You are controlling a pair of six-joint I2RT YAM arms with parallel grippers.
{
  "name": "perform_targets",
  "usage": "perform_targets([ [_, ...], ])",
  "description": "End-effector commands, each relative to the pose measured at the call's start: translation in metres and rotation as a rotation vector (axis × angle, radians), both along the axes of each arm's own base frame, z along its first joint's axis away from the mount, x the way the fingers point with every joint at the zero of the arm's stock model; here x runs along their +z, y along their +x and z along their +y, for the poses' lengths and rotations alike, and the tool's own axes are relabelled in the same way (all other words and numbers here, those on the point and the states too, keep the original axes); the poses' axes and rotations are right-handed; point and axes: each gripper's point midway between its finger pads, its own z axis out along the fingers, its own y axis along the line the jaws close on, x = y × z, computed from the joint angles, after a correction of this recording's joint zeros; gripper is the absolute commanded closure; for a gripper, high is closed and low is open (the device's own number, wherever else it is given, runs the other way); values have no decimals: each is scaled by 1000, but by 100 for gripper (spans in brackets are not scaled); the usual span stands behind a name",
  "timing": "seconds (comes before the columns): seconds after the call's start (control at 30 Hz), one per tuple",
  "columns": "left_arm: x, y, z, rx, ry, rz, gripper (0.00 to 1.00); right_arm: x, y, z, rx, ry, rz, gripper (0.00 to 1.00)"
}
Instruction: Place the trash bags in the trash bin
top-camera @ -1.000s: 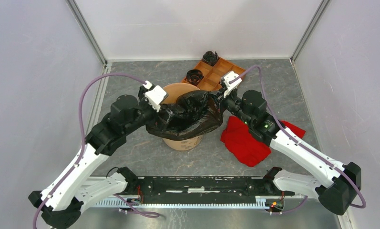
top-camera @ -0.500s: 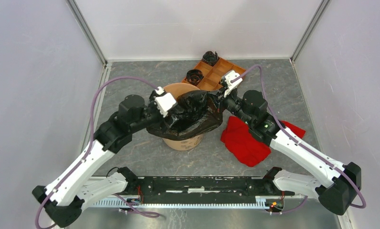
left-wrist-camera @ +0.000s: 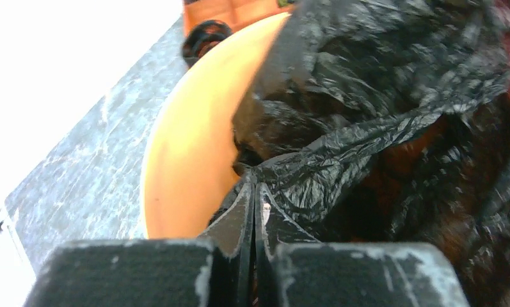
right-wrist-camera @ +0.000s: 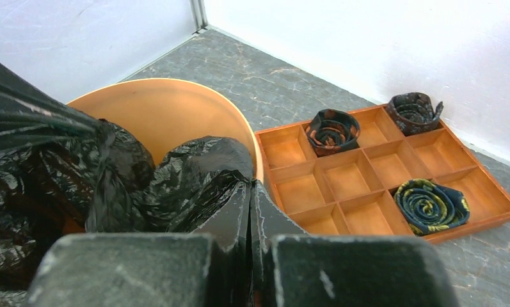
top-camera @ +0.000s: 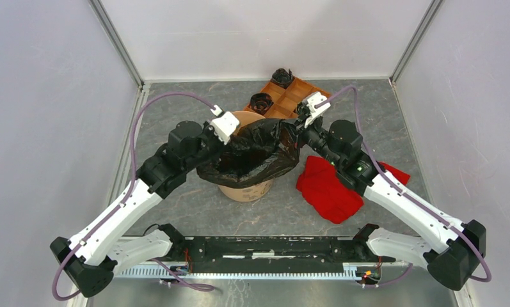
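The left hand is being shown clamped shut on a fold of the trash bag. The bag is being held spread over the mouth of the bin, sagging partly inside, its near side draped outside the rim. The right hand is likewise pinched shut on the bag's right edge. The film is judged light, limp and slippery; gathered folds at the hem are being recommended as the hold, a single layer being liable to tear.
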Motion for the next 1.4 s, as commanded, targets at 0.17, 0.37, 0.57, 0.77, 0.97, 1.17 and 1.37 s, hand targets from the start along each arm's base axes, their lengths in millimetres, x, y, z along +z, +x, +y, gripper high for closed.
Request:
perform_targets([
  [0.17, 69, 54, 48, 566, -343, -21, 98, -5, 25, -16, -92, 18, 0, 100],
  [0.37, 69, 100, 80, 736, -426, 17, 98, -14, 41, -6, -37, 24, 32, 100],
  [0.57, 59, 133, 90, 781, -425, 53, 98, -26, 54, -2, -15, 25, 61, 100],
  [0.77, 35, 160, 112, 840, -452, 105, 98, -37, 72, 4, 6, 14, 111, 99],
  [0.97, 4, 181, 120, 855, -457, 171, 98, -51, 87, 10, 26, 8, 160, 94],
  [1.17, -25, 182, 114, 819, -448, 269, 98, -84, 91, 17, 66, -28, 248, 91],
  [1.37, -41, 139, 130, 851, -390, 286, 98, -109, 60, 14, 136, -50, 330, 78],
])
